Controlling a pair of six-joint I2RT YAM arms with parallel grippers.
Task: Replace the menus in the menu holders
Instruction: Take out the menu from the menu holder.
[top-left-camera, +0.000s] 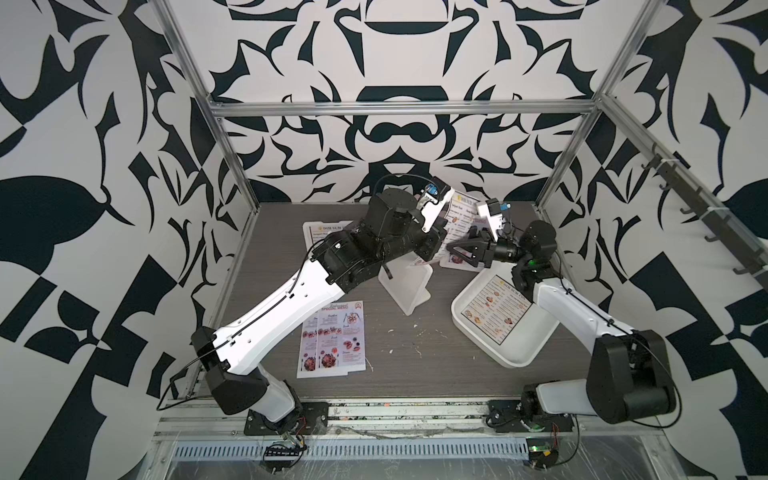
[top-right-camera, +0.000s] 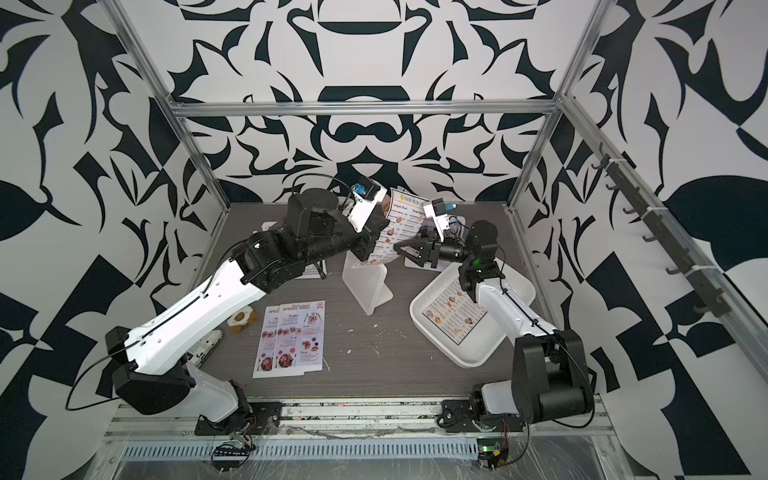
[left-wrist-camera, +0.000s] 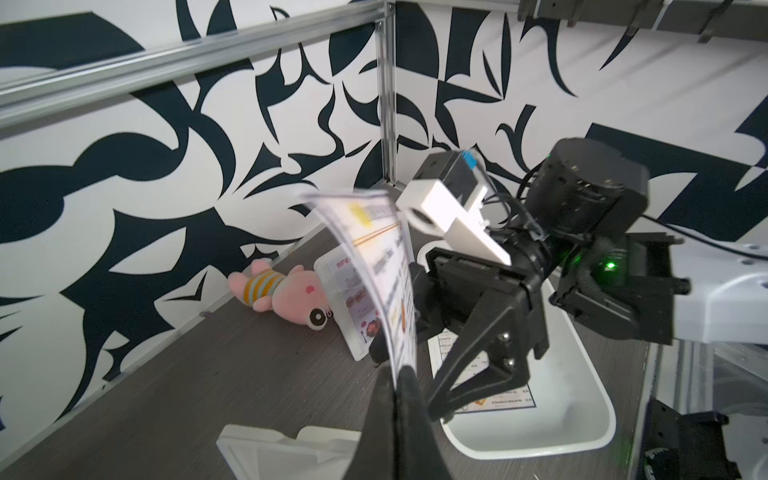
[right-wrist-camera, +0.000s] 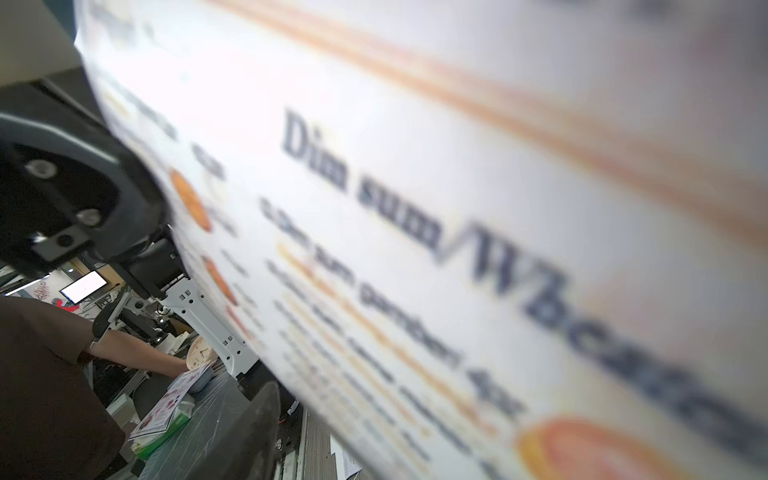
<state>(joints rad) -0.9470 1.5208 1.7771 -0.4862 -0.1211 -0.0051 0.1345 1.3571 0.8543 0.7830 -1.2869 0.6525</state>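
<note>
My left gripper is shut on the lower edge of a white DIM SUM INN menu, which stands curved in the air above an empty white menu holder at mid-table. My right gripper is open right beside that sheet. The sheet fills the right wrist view as the menu, and only one finger shows there. Two pink SPECIAL MENU sheets lie flat near the front. A second holder at the back has a SPECIAL MENU in it. A third holder, back left, shows a DIM SUM INN sheet.
A large white tray on the right holds another DIM SUM INN sheet, partly under my right arm. A pink plush toy lies by the back wall. A small round object sits beside my left arm. Metal frame posts ring the table.
</note>
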